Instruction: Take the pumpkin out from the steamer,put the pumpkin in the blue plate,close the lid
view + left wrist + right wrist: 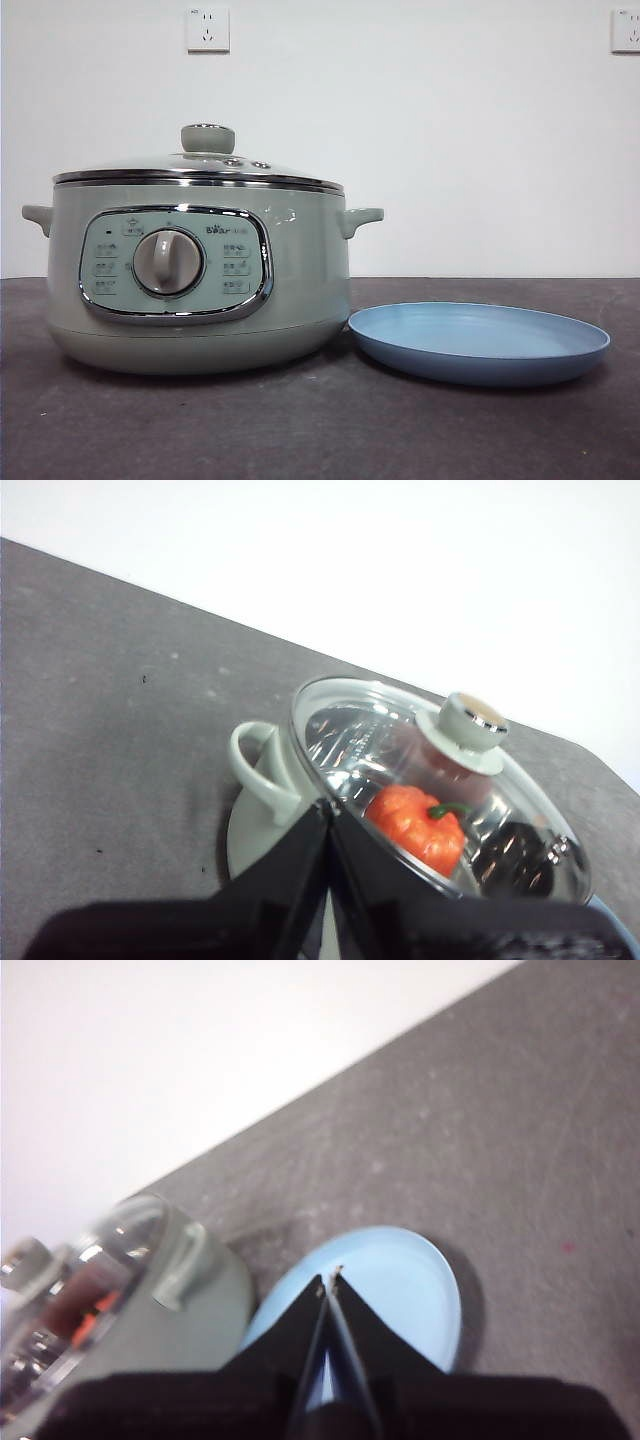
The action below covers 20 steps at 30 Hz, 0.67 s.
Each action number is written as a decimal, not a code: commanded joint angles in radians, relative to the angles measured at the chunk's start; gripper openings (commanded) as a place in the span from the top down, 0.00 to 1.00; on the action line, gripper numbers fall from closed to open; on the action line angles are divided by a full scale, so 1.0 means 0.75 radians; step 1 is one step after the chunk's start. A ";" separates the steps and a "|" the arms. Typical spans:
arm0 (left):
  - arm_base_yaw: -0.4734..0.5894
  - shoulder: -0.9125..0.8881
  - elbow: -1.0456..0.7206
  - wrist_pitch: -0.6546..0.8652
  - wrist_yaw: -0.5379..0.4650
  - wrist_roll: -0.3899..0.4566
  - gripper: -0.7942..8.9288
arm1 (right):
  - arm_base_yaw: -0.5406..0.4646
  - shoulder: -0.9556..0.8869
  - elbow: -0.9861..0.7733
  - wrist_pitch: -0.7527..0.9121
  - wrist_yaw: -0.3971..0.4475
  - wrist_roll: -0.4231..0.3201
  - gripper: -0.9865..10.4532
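Left end effector (328, 815) and right end effector (331, 1282) both pinched closed, empty — pumpkin (418, 825) under the lid (430, 780).

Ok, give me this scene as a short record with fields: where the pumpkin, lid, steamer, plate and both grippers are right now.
steamer: on the dark table, lid on
lid: seated on the steamer, untouched
pumpkin: inside the steamer, seen through the glass
blue plate: beside the steamer, nothing on it
left gripper: shut, held back from the steamer, holding nothing
right gripper: shut, held back from the blue plate, holding nothing
task progress: not started
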<state>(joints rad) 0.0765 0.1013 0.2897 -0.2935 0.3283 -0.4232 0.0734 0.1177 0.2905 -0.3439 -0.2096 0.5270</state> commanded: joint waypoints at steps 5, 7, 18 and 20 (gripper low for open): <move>0.004 0.236 0.211 -0.022 0.023 0.099 0.93 | 0.001 0.197 0.236 -0.008 -0.002 -0.102 0.93; 0.004 0.313 0.279 -0.038 0.040 0.149 0.93 | 0.001 0.265 0.308 -0.032 -0.002 -0.136 0.93; 0.002 0.723 0.695 -0.360 0.282 0.423 0.92 | 0.001 0.696 0.775 -0.342 -0.330 -0.565 0.93; 0.002 0.783 0.761 -0.419 0.343 0.445 0.92 | 0.001 0.767 0.849 -0.400 -0.422 -0.609 0.93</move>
<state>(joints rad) 0.0765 0.6769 0.8482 -0.6006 0.5659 -0.1337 0.0727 0.6746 0.9054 -0.6323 -0.4931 0.1421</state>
